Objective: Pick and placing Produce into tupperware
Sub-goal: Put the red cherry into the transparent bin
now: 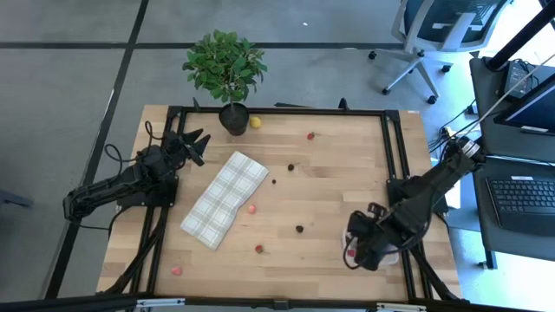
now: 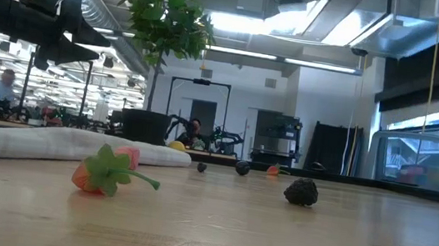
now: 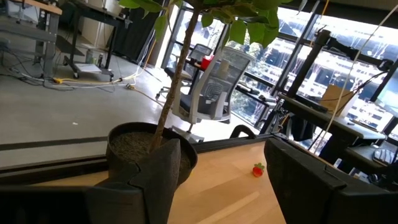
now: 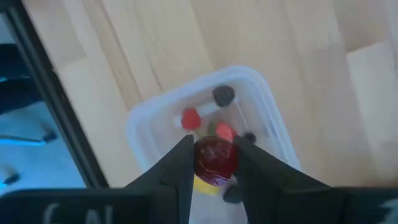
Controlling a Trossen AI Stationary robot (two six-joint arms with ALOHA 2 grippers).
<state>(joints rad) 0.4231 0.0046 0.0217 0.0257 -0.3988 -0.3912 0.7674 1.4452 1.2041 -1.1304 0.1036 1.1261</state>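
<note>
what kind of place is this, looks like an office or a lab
Most likely an open-plan robotics lab or workshop: exposed silver ceiling ducts, a grey swivel office chair, and a black laptop on a side desk surround the wooden work table.

The right arm reaches in from the desk's right edge, bent at the elbow, its claw (image 1: pixel 362 251) pointing down near the front right corner, fingers (image 4: pixel 177 168) clamped on a red piece. The left arm rests folded at the left edge, its claw (image 1: pixel 196 146) raised with fingers spread.

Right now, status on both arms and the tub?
Right gripper shut on a red piece, above the tub. Tub holds several pieces. Left gripper open, idle by the plant pot. Nothing in the way.
</note>
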